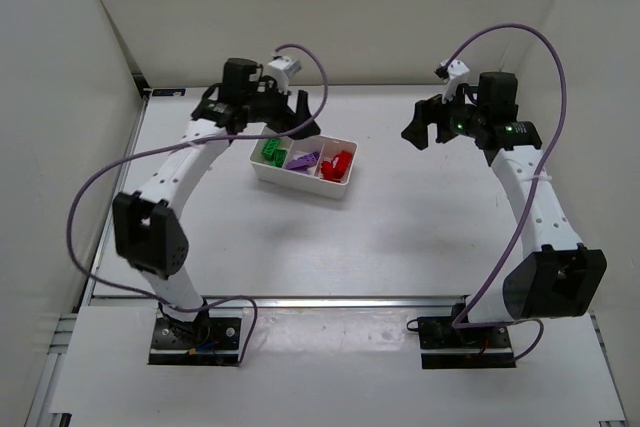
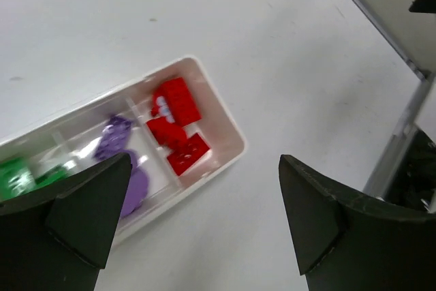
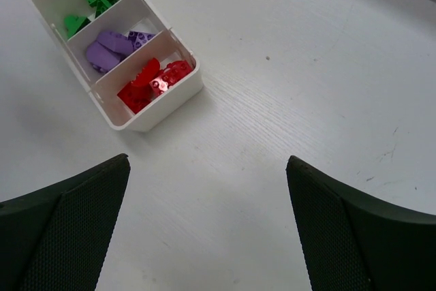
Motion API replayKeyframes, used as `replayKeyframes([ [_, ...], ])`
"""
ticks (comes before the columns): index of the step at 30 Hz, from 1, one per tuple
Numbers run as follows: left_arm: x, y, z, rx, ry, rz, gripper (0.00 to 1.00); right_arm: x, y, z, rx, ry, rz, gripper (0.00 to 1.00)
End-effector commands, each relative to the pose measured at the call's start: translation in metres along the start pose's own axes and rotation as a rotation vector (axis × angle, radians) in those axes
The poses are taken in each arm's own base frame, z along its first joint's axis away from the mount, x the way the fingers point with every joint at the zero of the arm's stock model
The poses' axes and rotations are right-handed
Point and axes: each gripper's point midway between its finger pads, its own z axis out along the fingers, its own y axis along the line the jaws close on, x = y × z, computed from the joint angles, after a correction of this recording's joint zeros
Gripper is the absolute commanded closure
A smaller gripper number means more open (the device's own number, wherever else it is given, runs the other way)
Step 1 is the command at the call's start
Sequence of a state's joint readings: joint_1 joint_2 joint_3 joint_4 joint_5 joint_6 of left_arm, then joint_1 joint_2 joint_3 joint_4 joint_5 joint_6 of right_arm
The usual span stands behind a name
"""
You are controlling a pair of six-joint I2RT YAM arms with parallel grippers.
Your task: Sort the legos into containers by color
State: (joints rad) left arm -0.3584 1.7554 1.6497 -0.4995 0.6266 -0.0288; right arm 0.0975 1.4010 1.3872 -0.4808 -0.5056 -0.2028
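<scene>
The white tray [image 1: 298, 181] sits at the table's middle back, its three compartments side by side. Green legos [image 1: 271, 151] fill the left one, purple legos [image 1: 303, 159] the middle, red legos [image 1: 341, 164] the right. My left gripper [image 1: 285, 123] hovers open just behind and above the tray, holding nothing. In its wrist view, the left gripper [image 2: 204, 160] shows red legos [image 2: 176, 124], purple legos [image 2: 117, 149] and green legos [image 2: 15, 175] below it. My right gripper [image 1: 424, 130] hangs open and empty over bare table right of the tray. The right gripper [image 3: 208, 159] sees the tray [image 3: 163, 110] at upper left.
White walls enclose the table on the left, back and right. A metal rail [image 2: 409, 110] runs along the table's edge near the left gripper. Purple cables [image 1: 100, 182] loop from both arms.
</scene>
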Motion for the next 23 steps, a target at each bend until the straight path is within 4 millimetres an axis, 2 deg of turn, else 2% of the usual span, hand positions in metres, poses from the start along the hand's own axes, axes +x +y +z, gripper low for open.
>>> replayKeyframes([
  [1,0.005,0.031,-0.051,-0.230,-0.014,-0.014,0.01,0.002,-0.003,-0.010,-0.024,0.010,0.071,0.01],
  [2,0.014,0.040,-0.056,-0.277,0.003,-0.023,0.01,0.006,-0.006,-0.011,-0.014,0.023,0.078,0.01],
  [5,0.017,0.056,-0.089,-0.407,-0.026,-0.033,0.01,0.023,-0.024,-0.017,0.053,0.062,0.094,0.01],
  [6,0.029,0.064,-0.094,-0.437,-0.004,-0.025,0.01,0.024,-0.025,-0.020,0.062,0.054,0.069,0.01],
  [7,0.033,0.073,-0.106,-0.482,-0.010,-0.038,0.01,0.034,-0.024,-0.019,0.057,0.069,0.068,0.01],
  [8,0.033,0.076,-0.118,-0.517,-0.027,-0.046,0.01,0.041,-0.037,-0.026,0.092,0.070,0.084,0.01],
  [9,0.044,0.081,-0.122,-0.533,-0.015,-0.070,0.00,0.051,-0.038,-0.027,0.090,0.080,0.075,0.01],
  [12,0.057,0.098,-0.149,-0.605,-0.025,-0.118,0.01,0.065,-0.043,-0.033,0.096,0.086,0.079,0.01],
  [13,0.075,0.111,-0.158,-0.649,-0.003,-0.157,0.01,0.075,-0.042,-0.033,0.090,0.096,0.076,0.01],
  [15,0.089,0.124,-0.171,-0.705,0.008,-0.190,0.01,0.091,-0.043,-0.033,0.077,0.107,0.091,0.01],
  [16,0.104,0.135,-0.180,-0.742,0.023,-0.227,0.00,0.093,-0.044,-0.034,0.077,0.102,0.084,0.01],
  [18,0.121,0.145,-0.190,-0.778,0.037,-0.241,0.01,0.102,-0.046,-0.034,0.071,0.103,0.081,0.01],
  [23,0.139,0.157,-0.200,-0.802,0.050,-0.233,0.01,0.116,-0.053,-0.033,0.077,0.114,0.098,0.01],
])
